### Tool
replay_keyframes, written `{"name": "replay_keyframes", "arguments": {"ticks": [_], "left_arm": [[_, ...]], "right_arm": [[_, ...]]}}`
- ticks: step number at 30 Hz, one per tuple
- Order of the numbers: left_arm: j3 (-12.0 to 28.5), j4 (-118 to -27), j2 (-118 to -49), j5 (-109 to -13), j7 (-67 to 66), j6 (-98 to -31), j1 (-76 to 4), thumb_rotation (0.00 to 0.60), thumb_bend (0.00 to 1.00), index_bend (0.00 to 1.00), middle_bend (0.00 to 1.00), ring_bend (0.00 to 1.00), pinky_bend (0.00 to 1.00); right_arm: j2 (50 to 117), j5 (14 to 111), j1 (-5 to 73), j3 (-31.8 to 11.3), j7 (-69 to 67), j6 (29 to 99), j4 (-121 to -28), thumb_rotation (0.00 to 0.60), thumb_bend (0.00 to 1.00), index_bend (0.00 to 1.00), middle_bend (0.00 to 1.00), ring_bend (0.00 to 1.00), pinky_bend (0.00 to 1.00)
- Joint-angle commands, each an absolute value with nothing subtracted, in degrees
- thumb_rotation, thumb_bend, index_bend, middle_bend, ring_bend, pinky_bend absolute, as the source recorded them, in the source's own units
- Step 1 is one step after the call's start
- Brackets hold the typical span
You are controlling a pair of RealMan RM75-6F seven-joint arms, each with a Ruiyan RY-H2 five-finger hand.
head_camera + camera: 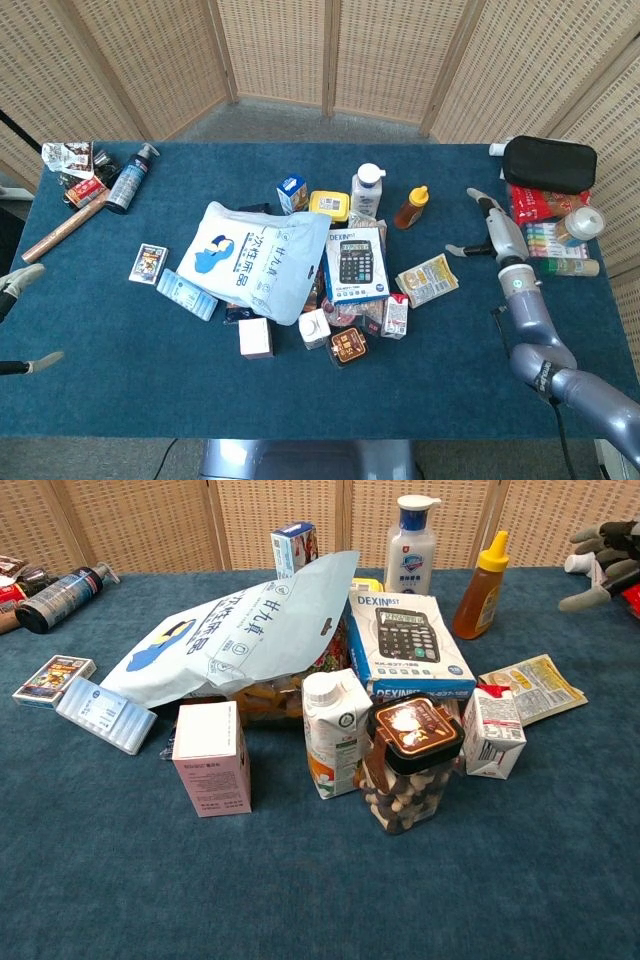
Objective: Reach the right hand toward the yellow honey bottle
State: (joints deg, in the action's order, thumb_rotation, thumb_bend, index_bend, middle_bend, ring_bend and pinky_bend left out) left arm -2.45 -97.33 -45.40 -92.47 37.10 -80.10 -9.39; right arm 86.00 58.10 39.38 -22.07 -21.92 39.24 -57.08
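Note:
The yellow honey bottle (412,207) stands upright behind the calculator box, amber with a yellow cap; in the chest view the honey bottle (480,589) is at the upper right. My right hand (493,231) hovers open to the right of it, fingers spread, about a hand's width away and holding nothing. In the chest view my right hand (604,562) shows at the right edge, beside the bottle and apart from it. My left hand (20,318) is at the left edge of the head view, open and holding nothing.
A white pump bottle (367,190) stands just left of the honey bottle. The calculator box (354,264) and a snack packet (427,279) lie in front. A black pouch (548,164), markers (552,238) and a jar (580,223) sit at the far right.

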Motion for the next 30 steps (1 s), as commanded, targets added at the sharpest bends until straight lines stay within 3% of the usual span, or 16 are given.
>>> {"name": "replay_keyframes", "arguments": {"ticks": [1,22,25,27,30], "left_arm": [[-2.26,-97.12,-45.43,-92.11,37.43,-79.88,-9.52,0.600,0.00,0.03,0.00,0.00,0.00],[-1.73,-96.47,-45.84,-90.25,37.84,-77.49,-10.27,0.600,0.00,0.03,0.00,0.00,0.00],[-1.71,-96.50,-45.87,-90.21,37.93,-77.13,-10.42,0.600,0.00,0.03,0.00,0.00,0.00],[-1.72,-96.55,-45.91,-90.28,37.79,-76.93,-10.51,0.600,0.00,0.03,0.00,0.00,0.00],[-1.74,-96.49,-45.89,-90.24,37.85,-76.78,-10.53,0.600,0.00,0.03,0.00,0.00,0.00]], "right_arm": [[88.61,55.01,42.46,-23.74,-19.68,36.35,-53.10,0.600,0.00,0.00,0.00,0.00,0.00],[98.97,50.58,51.37,-26.68,-17.58,31.67,-39.33,0.600,0.00,0.00,0.01,0.01,0.00],[101.66,49.30,52.67,-28.75,-18.85,33.49,-35.77,0.600,0.00,0.03,0.25,0.25,0.19],[103.31,49.00,53.50,-29.73,-19.85,34.26,-33.43,0.600,0.00,0.23,0.57,0.54,0.47],[105.28,49.97,54.05,-29.65,-20.96,34.73,-30.66,0.600,0.00,0.44,0.81,0.78,0.70]]}}
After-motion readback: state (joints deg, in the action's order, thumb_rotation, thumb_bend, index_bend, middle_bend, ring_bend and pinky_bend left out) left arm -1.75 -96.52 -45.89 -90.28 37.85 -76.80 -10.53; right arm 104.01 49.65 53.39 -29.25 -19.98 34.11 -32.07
